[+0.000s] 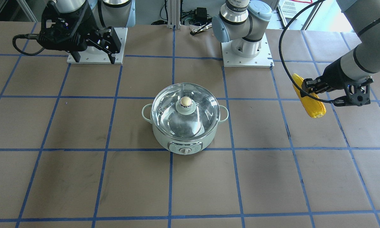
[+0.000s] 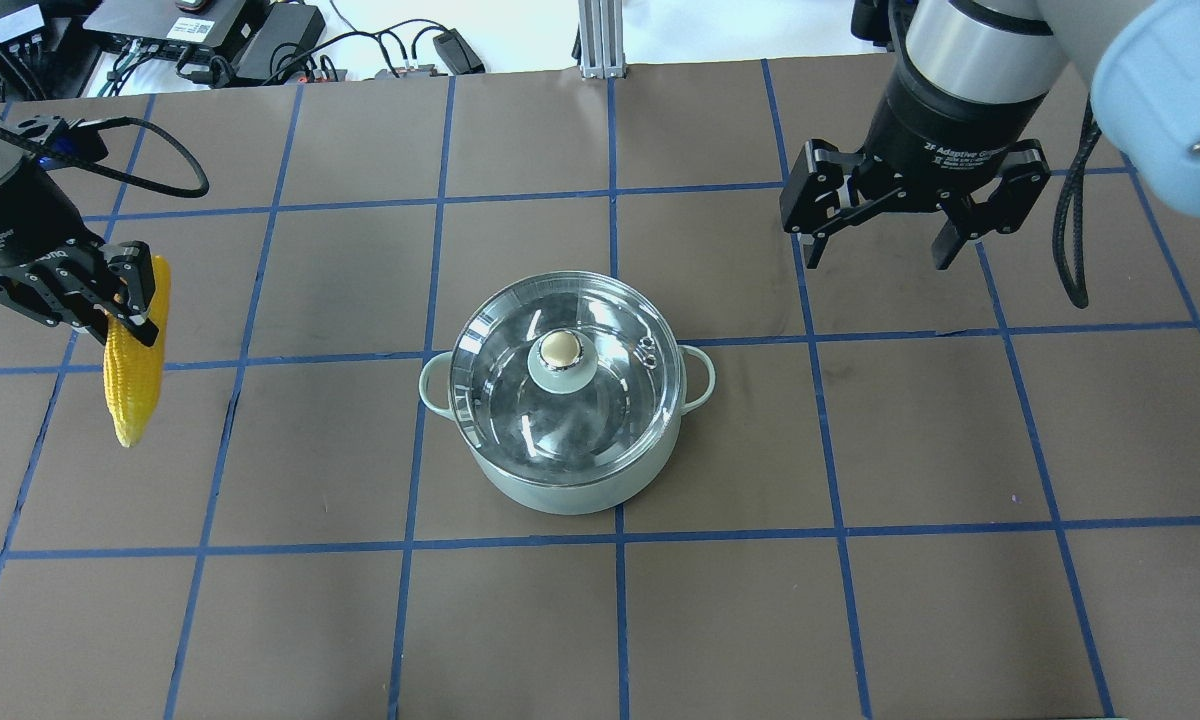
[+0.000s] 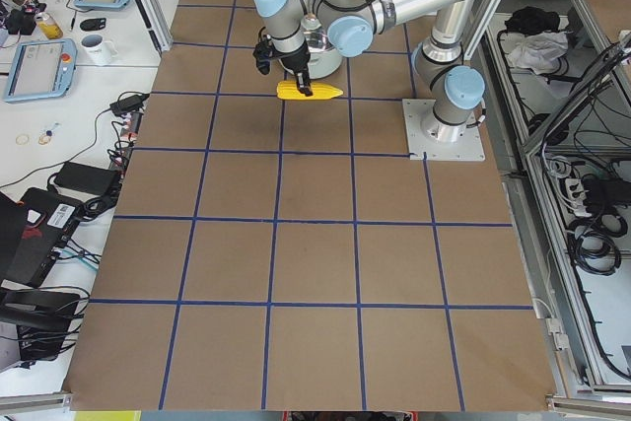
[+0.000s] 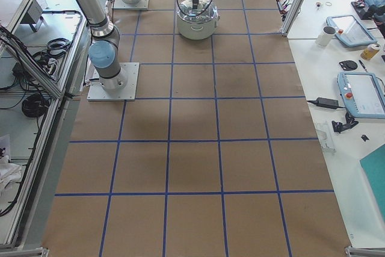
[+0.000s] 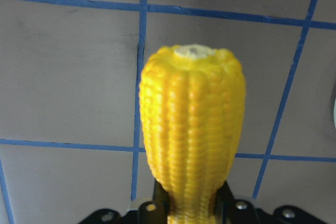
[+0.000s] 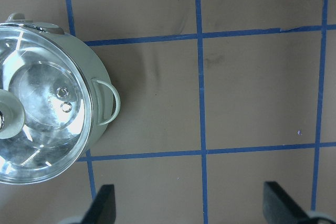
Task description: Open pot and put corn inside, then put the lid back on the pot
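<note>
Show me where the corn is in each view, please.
Front-facing: corn at far right, held by the left gripper.
Overhead: corn at far left.
Exterior left: corn at top centre.
Exterior right: not visible.
Left wrist: corn fills the centre.
Right wrist: not in it.
Shared landmark: the pot, with lid on.

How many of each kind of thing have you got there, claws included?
pot: 1
lid: 1
corn: 1
claws: 2, the left claw holding the corn, the right claw open and empty
total: 5
</note>
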Controlling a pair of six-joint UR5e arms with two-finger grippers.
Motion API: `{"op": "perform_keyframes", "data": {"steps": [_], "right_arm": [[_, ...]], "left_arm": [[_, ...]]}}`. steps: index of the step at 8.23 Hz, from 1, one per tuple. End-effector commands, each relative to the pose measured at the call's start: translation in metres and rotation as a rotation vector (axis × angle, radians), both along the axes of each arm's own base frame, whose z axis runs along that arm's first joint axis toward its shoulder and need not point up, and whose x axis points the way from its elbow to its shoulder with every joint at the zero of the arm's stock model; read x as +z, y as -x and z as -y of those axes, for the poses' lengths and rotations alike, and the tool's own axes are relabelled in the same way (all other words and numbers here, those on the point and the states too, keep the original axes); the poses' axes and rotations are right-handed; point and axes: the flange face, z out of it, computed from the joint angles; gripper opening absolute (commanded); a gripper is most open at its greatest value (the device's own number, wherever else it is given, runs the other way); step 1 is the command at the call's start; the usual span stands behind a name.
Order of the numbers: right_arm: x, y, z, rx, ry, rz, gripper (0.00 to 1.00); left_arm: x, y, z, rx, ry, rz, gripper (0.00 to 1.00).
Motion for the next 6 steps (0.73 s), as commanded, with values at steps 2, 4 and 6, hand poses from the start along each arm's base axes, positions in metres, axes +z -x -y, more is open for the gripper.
{"op": "perform_keyframes", "data": {"steps": [2,4,6], "right_arm": [[0.0,0.001,0.0,-0.001,0.001,0.0,1.0],[0.0,0.001,0.001,0.001,0.0,0.0,1.0],[0.0,0.001,0.001,-0.001,0.0,-0.002,1.0]], "left_arm": [[0.011,0.002,-0.004,0.0,0.026,0.013,0.0],[0.015,0.004,-0.007,0.0,0.033,0.014,0.0],[0.019,0.005,-0.008,0.003,0.041,0.017,0.0]]}}
